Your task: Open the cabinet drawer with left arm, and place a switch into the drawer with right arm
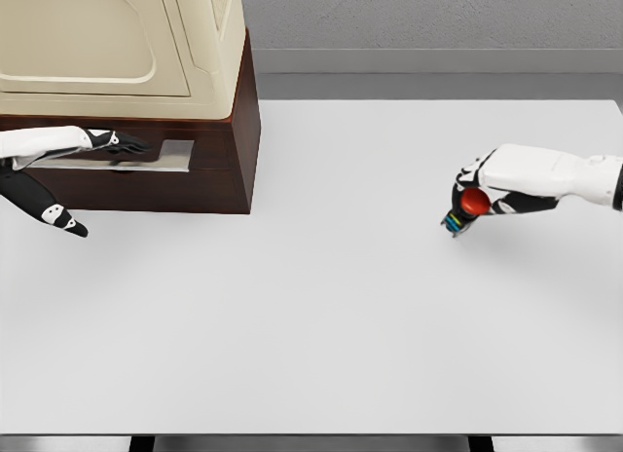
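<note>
1. The left hand [122, 145] hovers over the open drawer [146, 158] of the cabinet [209, 131], fingers stretched out above its pale inside. I cannot tell whether any finger hooks behind the drawer front. If none does, a pull would slide off and the drawer would stay as it is.

2. The drawer is already out; its pale inside shows. Bringing the switch over without lining it up with the gap would end with it knocked against the front or dropped on the table [311, 306].

3. The right hand [477, 194] is curled around the switch [465, 208], well apart from the cabinet, at the right of the table. Only the red cap and a bit of the coloured base peek out below the fingers. The grip seems to sit high on the part, so a quick swing left could let it tilt or slip free.

4. I cannot tell whether the switch touches the table or hangs just above it. If it touches, dragging it sideways could twist it out of the fingers.

5. The path to the drawer crosses toward the left arm. Both arms meeting at the drawer mouth risks a bump that jars the switch loose.

6. The cream unit [117, 43] overhangs the base, so a high approach could strike it.
</note>
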### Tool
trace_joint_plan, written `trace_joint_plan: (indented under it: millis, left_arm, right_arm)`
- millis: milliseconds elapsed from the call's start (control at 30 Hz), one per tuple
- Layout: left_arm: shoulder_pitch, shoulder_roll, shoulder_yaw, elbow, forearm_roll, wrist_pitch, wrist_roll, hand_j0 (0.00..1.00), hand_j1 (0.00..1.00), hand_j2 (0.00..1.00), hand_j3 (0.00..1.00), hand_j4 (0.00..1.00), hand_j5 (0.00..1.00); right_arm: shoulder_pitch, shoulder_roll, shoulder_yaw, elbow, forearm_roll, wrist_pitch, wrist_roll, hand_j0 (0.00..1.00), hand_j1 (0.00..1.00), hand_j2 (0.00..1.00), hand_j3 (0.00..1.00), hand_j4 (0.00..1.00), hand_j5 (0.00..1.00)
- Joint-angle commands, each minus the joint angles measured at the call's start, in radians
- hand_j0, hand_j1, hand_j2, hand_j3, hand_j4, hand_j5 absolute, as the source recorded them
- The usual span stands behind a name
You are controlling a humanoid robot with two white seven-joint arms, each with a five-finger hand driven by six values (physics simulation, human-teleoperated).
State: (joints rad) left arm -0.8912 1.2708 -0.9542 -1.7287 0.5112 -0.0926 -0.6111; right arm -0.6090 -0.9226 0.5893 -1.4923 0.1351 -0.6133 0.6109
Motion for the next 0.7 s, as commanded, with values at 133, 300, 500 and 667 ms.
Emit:
trace_joint_plan:
  millis: [133,300,500,667]
  left_arm:
    - [0.014,0.012,0.002,-0.003,0.013,-0.001,0.0,1.0,1.0,1.0,1.0,1.0,1.0]
    - [0.014,0.059,0.002,-0.023,0.052,-0.006,0.0,1.0,1.0,1.0,1.0,1.0,1.0]
    - [0.032,0.076,-0.003,-0.034,0.105,-0.007,0.0,1.0,1.0,1.0,1.0,1.0,1.0]
    - [0.04,0.087,-0.004,-0.034,0.124,-0.01,0.0,1.0,1.0,1.0,1.0,1.0,1.0]
  right_arm:
    - [-0.029,0.053,0.004,0.0,-0.008,0.002,0.0,0.44,0.44,0.44,0.44,0.44,0.44]
    - [-0.075,0.099,0.04,0.003,-0.009,0.002,0.0,0.44,0.44,0.44,0.44,0.44,0.44]
    - [-0.109,0.13,0.063,0.004,-0.008,0.002,0.0,0.44,0.44,0.44,0.44,0.44,0.44]
    - [-0.147,0.148,0.093,0.006,-0.009,0.002,0.0,0.44,0.44,0.44,0.44,0.44,0.44]
